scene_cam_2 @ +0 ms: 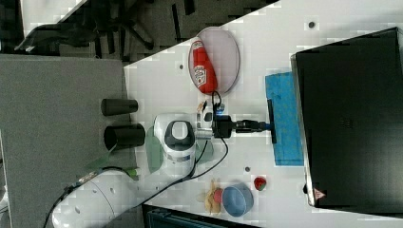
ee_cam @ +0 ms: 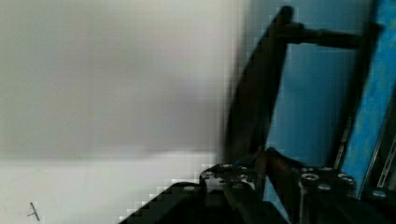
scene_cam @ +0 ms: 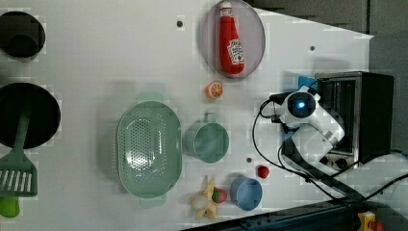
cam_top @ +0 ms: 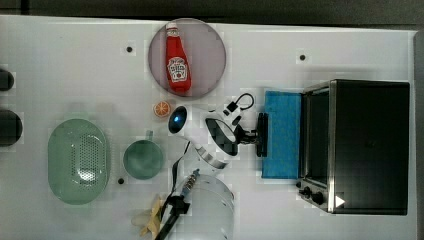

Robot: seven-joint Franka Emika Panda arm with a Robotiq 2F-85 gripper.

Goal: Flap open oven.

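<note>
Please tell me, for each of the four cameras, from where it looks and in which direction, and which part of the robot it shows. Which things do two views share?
Top view: above the table, looking straight down; oven at the top view's right, gripper on the door handle.
Left view: overhead, tilted; arm in front of the oven.
Right view: high, rotated; the arm reaches toward the handle.
Wrist view: on the wrist, close to the handle; fingers show.
Shared: the ketchup bottle on its plate shows in the top, left and right views.
</note>
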